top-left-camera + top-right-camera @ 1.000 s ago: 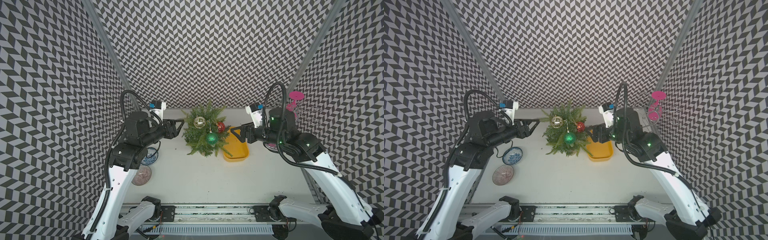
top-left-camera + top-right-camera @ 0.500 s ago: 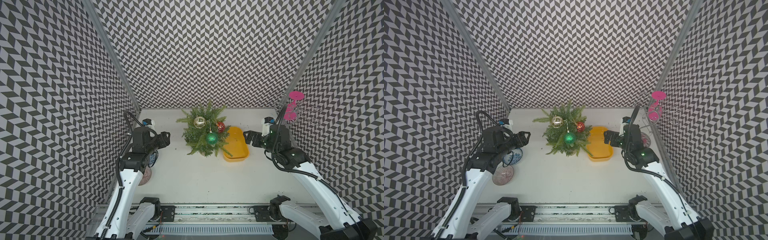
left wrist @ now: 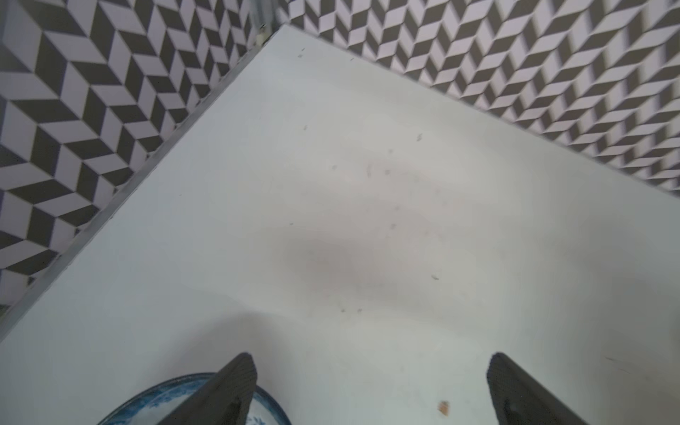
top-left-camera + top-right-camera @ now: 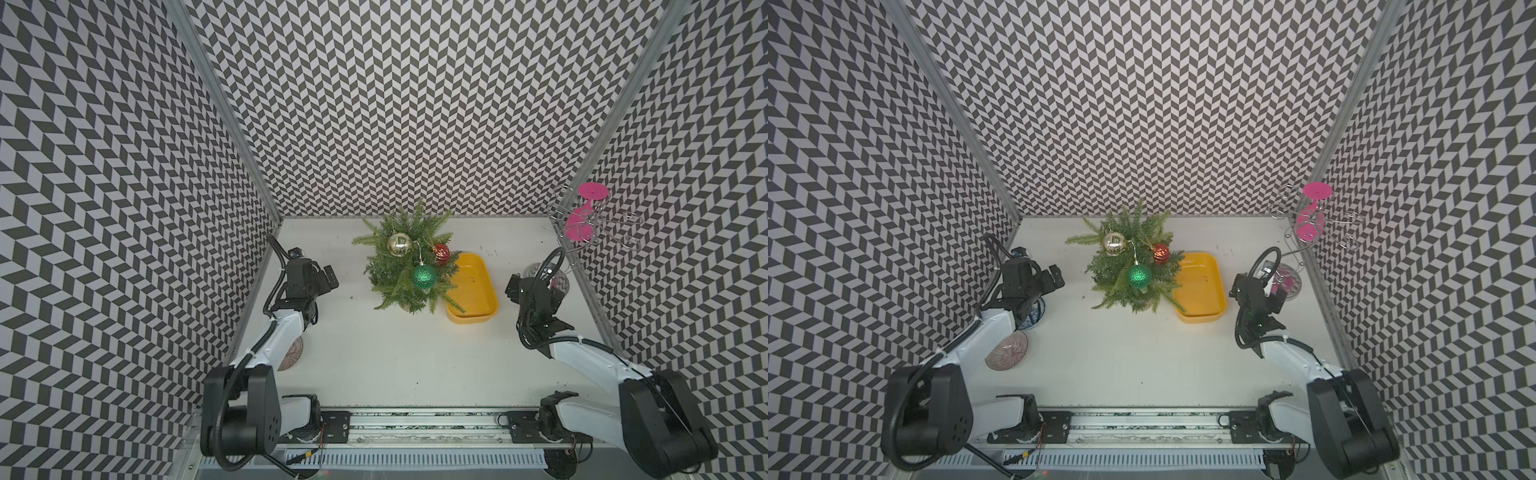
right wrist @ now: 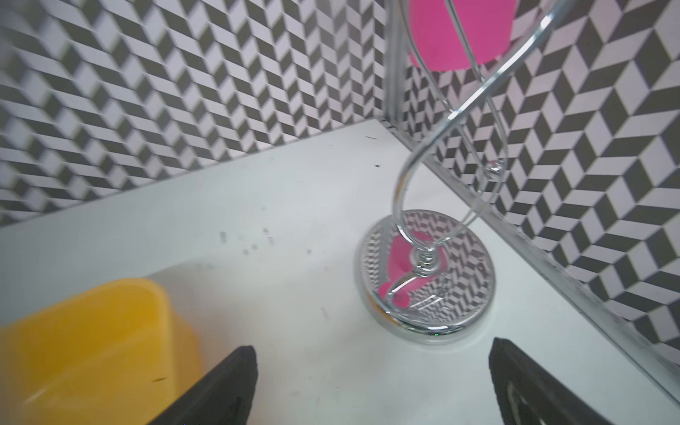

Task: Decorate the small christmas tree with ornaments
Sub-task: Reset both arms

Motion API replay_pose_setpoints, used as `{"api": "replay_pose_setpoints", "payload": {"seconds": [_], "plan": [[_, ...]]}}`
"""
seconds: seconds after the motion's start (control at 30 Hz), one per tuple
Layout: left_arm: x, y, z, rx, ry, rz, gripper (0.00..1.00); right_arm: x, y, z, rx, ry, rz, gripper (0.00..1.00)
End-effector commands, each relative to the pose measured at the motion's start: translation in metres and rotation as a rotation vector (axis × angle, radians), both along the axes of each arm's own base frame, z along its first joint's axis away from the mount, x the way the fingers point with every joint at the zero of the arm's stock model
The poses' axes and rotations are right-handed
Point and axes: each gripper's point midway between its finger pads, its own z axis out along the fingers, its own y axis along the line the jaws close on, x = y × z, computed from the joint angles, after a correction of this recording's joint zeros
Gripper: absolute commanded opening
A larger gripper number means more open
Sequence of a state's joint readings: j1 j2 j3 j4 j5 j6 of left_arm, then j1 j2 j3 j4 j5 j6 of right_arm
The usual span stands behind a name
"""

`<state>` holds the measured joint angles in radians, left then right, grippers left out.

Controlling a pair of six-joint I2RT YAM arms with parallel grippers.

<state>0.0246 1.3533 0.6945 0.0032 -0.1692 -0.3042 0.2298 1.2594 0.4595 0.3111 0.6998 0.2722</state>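
The small christmas tree (image 4: pixel 386 272) stands upright toward the back of the bench (image 4: pixel 395 357), between the two arms. Its soft, needle-covered branches droop over one long rim of the glossy yellow tray (image 4: pixel 478 291) just beside it. All three ornaments hang in it: the mirror-like gold ball (image 4: pixel 399 244) toward the back, the shiny patterned red ball (image 4: pixel 441 254) on the tray side, and the glittery green ball (image 4: pixel 424 276) toward the front. The tray looks empty, so I judge the decorating done.

The left hand (image 4: pixel 330 279) is spread wide and holds nothing. It is the nearer one, with only bare bench between it and the branches. The right hand (image 4: pixel 512 286), also spread and empty, sits across the tray from the tree. Whether each thin hanger is truly hooked over a twig is too small to tell.
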Motion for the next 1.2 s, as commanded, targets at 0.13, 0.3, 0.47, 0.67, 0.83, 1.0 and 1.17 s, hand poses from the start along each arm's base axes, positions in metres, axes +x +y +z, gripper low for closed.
{"api": "replay_pose_setpoints", "payload": {"seconds": [0.13,0.3,0.47,0.67,0.83,1.0,1.17], "plan": [[0.027,0.035,-0.017,0.209,-0.153,0.105,0.99,0.010,-0.016,0.024,-0.052,-0.240,-0.058,0.99],[0.042,0.013,0.000,0.288,-0.242,0.006,0.99,0.020,-0.009,0.029,-0.065,-0.328,0.023,0.99],[0.043,-0.021,0.009,0.272,-0.327,-0.160,0.99,0.017,0.011,0.035,-0.101,-0.397,0.190,0.99],[0.028,-0.036,0.020,0.256,-0.444,-0.246,0.99,0.014,0.021,0.018,-0.078,-0.355,0.301,0.99],[0.001,-0.038,0.028,0.250,-0.594,-0.281,0.99,0.019,0.016,0.016,-0.057,-0.357,0.301,0.99],[0.000,-0.039,0.027,0.262,-0.573,-0.265,0.99,0.018,0.012,0.024,-0.067,-0.408,0.288,0.99],[-0.008,-0.038,0.031,0.303,-0.591,-0.214,0.99,0.020,0.011,0.017,-0.053,-0.372,0.279,0.99]]}}
